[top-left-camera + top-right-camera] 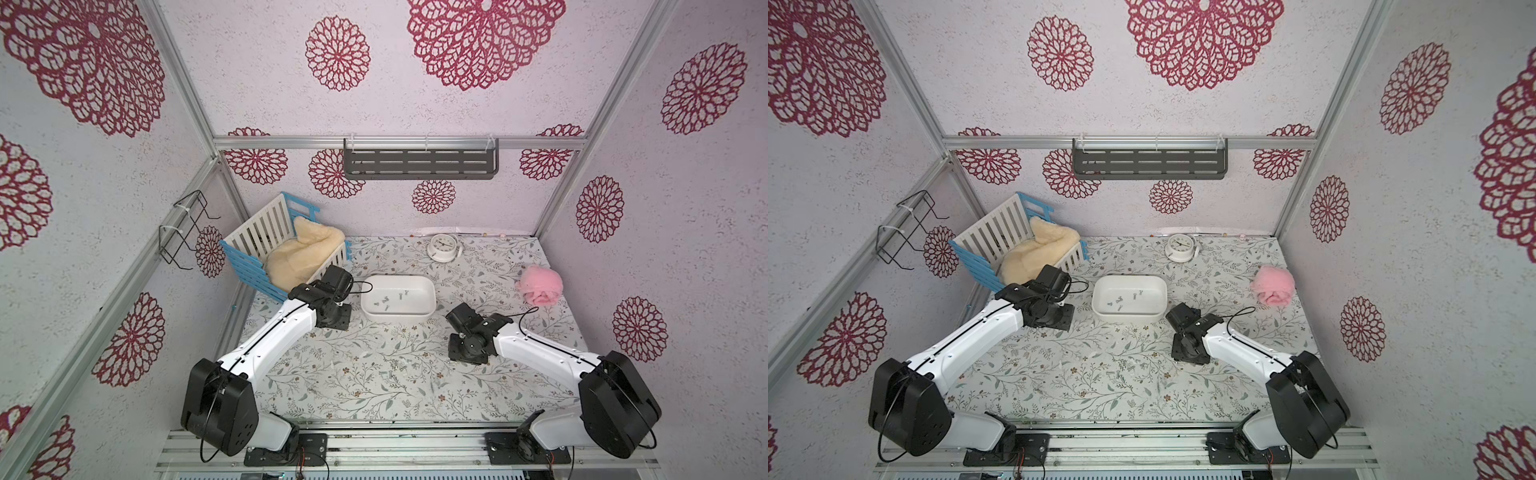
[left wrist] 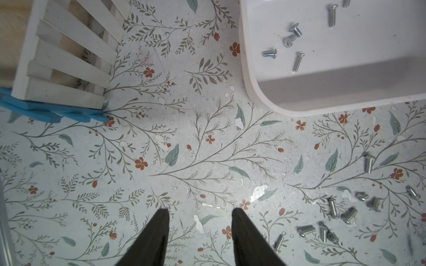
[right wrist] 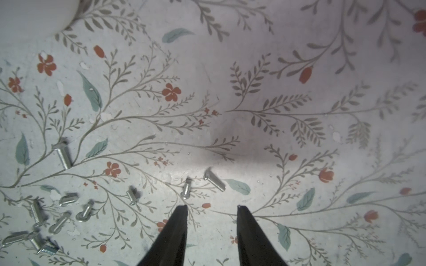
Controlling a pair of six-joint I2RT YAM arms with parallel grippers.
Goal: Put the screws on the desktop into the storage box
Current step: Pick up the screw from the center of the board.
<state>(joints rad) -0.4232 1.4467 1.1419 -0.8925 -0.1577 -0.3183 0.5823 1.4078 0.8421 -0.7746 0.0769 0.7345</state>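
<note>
desktop (image 1: 374, 399): pale, printed with vines and small brown flowers; flat under everything below.
crate (image 1: 245, 270): blue and white slats, far left corner, cream fleece (image 1: 299, 253) spilling over its rim.
box (image 1: 399, 314): white tub, centre of the desktop, right of the crate.
left gripper (image 2: 200, 210): released, jaws apart with nothing between them; hangs over bare desktop between crate and box, on the near side.
right gripper (image 3: 212, 206): released too, jaws empty; hangs near and right of the box, with two screws just past its fingertips.
pink cloth (image 1: 539, 286): bunched, far right.
clock (image 1: 444, 247): white, round, at the far edge.
screws in box (image 2: 295, 30): about six, scattered on the floor of the tub.
screws on desktop (image 1: 401, 368): about a dozen, loosely clustered near of the box, between the two arms.
</note>
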